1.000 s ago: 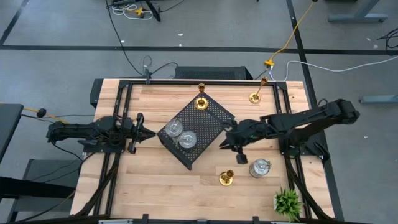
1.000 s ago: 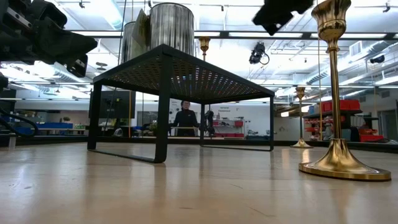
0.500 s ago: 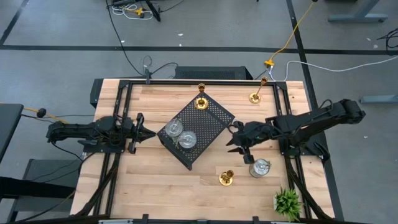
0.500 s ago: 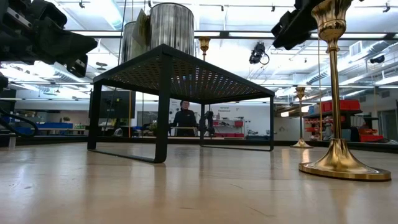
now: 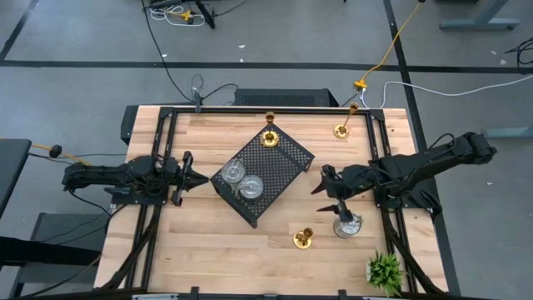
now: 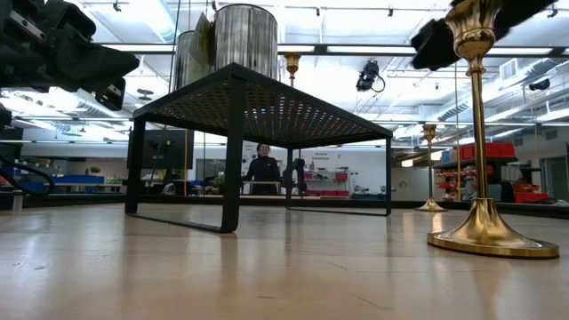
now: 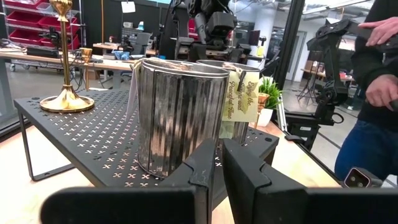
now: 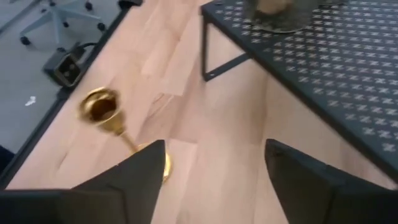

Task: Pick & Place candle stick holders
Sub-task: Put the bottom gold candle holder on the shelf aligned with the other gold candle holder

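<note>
Two silver candle stick holders [image 5: 241,179] [image 7: 177,118] stand on the black perforated tray [image 5: 283,162], with a gold one [image 5: 269,137] [image 7: 62,62] at the tray's far corner. A third silver holder [image 5: 347,225] stands on the table near the front right. One gold holder [image 5: 303,238] [image 8: 102,109] [image 6: 476,133] stands beside it and another [image 5: 342,130] stands at the far right. My right gripper [image 5: 326,198] [image 8: 214,155] hangs open between the tray and the lone silver holder, holding nothing. My left gripper [image 5: 193,177] [image 7: 214,158] is shut and level, left of the tray.
A small green plant [image 5: 385,269] stands at the near right corner. A black frame [image 5: 250,110] borders the tabletop. A person [image 7: 379,93] stands in the room beyond the table. Bare wood lies near the front left [image 5: 208,250].
My right gripper has drawn back from the tray toward the table's right edge, sinking a little, and its fingers have opened wide. The holders and the tray have kept their places.
</note>
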Action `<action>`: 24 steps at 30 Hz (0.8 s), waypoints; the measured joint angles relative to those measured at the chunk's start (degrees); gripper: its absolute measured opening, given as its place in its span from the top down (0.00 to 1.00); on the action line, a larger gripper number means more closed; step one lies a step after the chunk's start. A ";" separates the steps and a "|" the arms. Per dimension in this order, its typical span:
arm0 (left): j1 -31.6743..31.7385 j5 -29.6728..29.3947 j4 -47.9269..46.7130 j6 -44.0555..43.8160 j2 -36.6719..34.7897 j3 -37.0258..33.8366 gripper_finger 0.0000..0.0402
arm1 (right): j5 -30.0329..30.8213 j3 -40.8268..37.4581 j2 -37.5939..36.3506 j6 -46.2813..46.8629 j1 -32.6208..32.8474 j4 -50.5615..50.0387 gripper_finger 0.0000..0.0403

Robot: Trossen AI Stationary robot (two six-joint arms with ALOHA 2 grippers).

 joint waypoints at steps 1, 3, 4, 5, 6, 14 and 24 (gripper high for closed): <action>-0.02 -0.01 0.00 0.00 0.01 0.01 0.90 | 0.00 -0.88 -0.98 0.01 0.83 0.22 0.29; 0.00 0.01 0.00 0.00 -0.01 0.00 0.90 | -0.01 -2.38 -2.73 0.02 2.53 1.06 0.26; -0.01 0.01 0.00 0.00 0.00 0.02 0.90 | 0.00 -2.96 -3.41 0.02 3.45 1.49 0.24; 0.00 -0.01 -0.01 0.00 -0.01 0.01 0.90 | -0.01 -3.40 -4.00 0.02 4.40 1.63 0.23; 0.00 -0.02 -0.02 0.00 -0.01 0.02 0.90 | -0.01 -3.76 -4.40 0.04 5.31 1.84 0.23; 0.00 0.01 -0.02 0.00 0.01 0.00 0.90 | 0.01 -7.79 -4.71 4.12 10.62 9.01 0.20; -0.01 0.01 -0.01 0.00 0.01 0.01 0.90 | 2.00 -9.06 -0.60 4.36 12.64 12.61 0.20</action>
